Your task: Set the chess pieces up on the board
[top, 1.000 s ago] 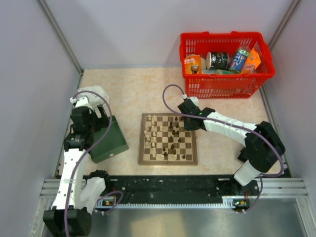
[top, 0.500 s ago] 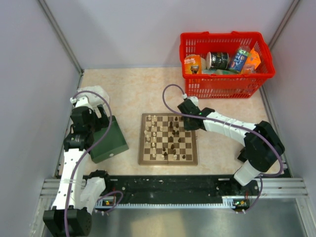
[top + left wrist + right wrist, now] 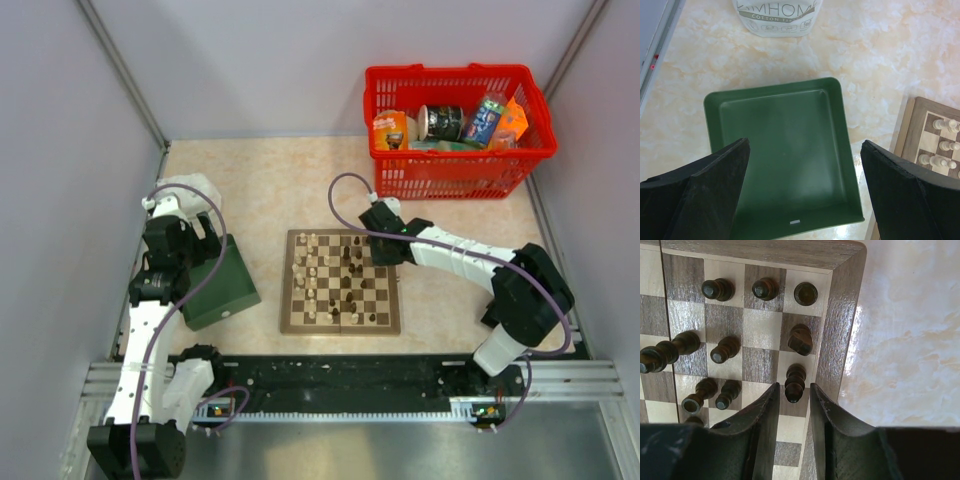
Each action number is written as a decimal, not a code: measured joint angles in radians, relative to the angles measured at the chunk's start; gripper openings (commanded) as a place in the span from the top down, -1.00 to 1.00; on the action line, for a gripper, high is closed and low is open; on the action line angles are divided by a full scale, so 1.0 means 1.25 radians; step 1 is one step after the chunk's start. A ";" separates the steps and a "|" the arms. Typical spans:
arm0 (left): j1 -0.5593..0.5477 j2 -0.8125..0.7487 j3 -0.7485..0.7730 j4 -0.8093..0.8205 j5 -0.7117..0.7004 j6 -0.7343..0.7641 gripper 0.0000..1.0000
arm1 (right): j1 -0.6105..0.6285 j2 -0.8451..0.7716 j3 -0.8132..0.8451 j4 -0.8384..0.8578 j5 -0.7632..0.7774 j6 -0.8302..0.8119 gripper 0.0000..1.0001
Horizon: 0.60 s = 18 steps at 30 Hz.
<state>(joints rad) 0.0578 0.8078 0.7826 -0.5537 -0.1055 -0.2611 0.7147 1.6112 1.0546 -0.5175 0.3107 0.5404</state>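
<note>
**Setting down a dark piece (image 3: 795,380)**

The right gripper (image 3: 794,388) straddles it near the board's (image 3: 840,315) far-right corner, jaws slightly parted, not pinching. Next, I'd judge, it must lift straight up without toppling the piece. The left gripper (image 3: 804,145) hangs spread wide and empty over the box (image 3: 775,110) left of the board.

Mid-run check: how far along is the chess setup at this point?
Partway. Done: the green box looks empty, cream pieces crowd the left side of the board, and some dark pieces stand near its far right corner. In hand: the right gripper straddles one dark piece at that edge, jaws slightly apart. To do: scattered dark pieces mid-board need ranking. The left gripper hangs open over the box.
</note>
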 measured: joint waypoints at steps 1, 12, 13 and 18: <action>0.000 0.000 0.000 0.000 0.000 0.000 -0.96 | 0.000 0.000 0.000 -0.001 -0.001 -0.001 0.37; 0.000 0.000 0.000 0.000 0.000 0.000 -0.96 | 0.002 -0.083 0.038 -0.036 -0.021 -0.022 0.00; 0.000 0.000 0.000 0.000 0.000 0.000 -0.96 | 0.004 -0.095 0.048 -0.036 -0.022 -0.024 0.00; 0.000 0.000 0.000 0.000 0.000 0.000 -0.96 | 0.026 -0.104 0.088 -0.028 -0.026 -0.034 -0.01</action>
<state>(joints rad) 0.0578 0.8078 0.7826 -0.5537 -0.1051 -0.2607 0.7467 1.4815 1.1645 -0.5529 0.2783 0.4973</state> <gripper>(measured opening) 0.978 0.499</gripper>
